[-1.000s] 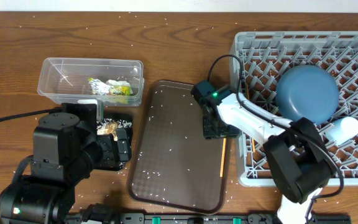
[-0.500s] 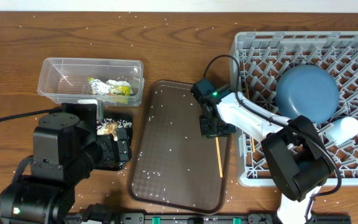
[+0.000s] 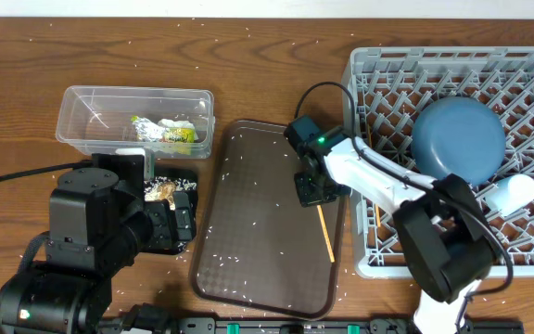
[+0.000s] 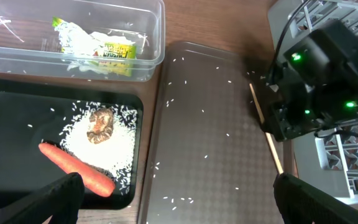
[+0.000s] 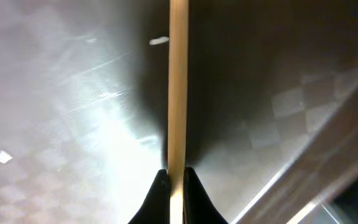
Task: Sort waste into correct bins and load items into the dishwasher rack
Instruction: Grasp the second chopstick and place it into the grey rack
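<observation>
Looking down, overhead, right gripper (image 3: 315,190): closed on the middle of one wooden chopstick (image 3: 324,232). It sits low over the brown serving tray (image 3: 248,232), just beside the dishwasher rack (image 3: 387,93).
Overhead, chopstick: one free end slants toward the tray's near edge. It is not yet in the rack, and a middle grip probably suits lifting it over the rim.
Overhead, rack: the blue bowl (image 3: 458,139) already lies inside.
Overhead, clear tub (image 3: 82,102): on the worktop left of the serving tray.
Left wrist, left gripper (image 4: 178,186): jaws spread wide and holding nothing.
Left wrist, black tray (image 4: 5,124): holds the carrot (image 4: 76,169), the brown food chunk (image 4: 100,123) and the rice (image 4: 123,140). This food waste is kept apart from the yellow-green wrapper (image 4: 117,48) in the tub.
Right wrist, grip: the fingertips (image 5: 160,186) pinch the chopstick centrally, likely to stop it swinging.
</observation>
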Available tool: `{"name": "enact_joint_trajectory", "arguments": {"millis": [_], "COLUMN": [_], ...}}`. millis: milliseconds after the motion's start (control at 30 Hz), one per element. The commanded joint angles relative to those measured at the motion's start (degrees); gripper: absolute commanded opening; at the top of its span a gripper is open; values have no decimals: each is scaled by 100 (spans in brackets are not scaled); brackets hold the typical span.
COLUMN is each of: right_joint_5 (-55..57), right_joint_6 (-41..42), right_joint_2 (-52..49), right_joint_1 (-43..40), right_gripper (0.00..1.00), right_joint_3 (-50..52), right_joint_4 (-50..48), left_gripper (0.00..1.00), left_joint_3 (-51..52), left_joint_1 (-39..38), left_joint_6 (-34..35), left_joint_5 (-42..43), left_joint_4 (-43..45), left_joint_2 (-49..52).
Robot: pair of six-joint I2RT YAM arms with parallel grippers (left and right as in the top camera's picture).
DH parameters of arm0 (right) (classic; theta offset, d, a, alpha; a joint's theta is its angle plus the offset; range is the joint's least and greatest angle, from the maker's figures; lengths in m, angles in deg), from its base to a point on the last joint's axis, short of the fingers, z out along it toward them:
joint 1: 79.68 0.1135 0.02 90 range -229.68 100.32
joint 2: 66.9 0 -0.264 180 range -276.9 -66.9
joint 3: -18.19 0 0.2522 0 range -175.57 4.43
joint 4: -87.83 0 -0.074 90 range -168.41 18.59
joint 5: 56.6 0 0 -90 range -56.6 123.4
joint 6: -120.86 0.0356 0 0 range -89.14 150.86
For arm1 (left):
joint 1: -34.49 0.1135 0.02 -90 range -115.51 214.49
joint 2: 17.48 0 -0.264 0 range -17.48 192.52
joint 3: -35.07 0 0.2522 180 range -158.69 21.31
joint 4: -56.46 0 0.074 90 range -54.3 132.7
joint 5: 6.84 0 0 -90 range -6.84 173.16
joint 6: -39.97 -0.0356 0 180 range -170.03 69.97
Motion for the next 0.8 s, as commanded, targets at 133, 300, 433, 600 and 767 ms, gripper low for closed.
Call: {"name": "enact_joint_trajectory", "arguments": {"millis": [133,300,433,600,767], "right_joint_5": [195,330,326,317,-127], "right_joint_6": [-433,-553,-765,-1123,-1362], "right_joint_2": [1985,2852,2940,2660,2177], "right_joint_1": [-352,-1246,-1982,-2435,-2339], "right_gripper": [1,1,1,1,1], "right_joint_3": [-114,-114,-109,-28,-26], "right_joint_4": [-2,223,391,466,350], "left_gripper": [98,98,98,98,98], "left_joint_3": [-105,-105,-105,-105,-105], "left_joint_1": [28,28,28,28,28], "left_joint_6": [2,2,2,2,4], "left_joint_5": [-52,-52,-52,-52,-52], "left_joint_4": [-13,-13,-13,-13,-13], "left_joint_2": [4,4,4,4,4]}}
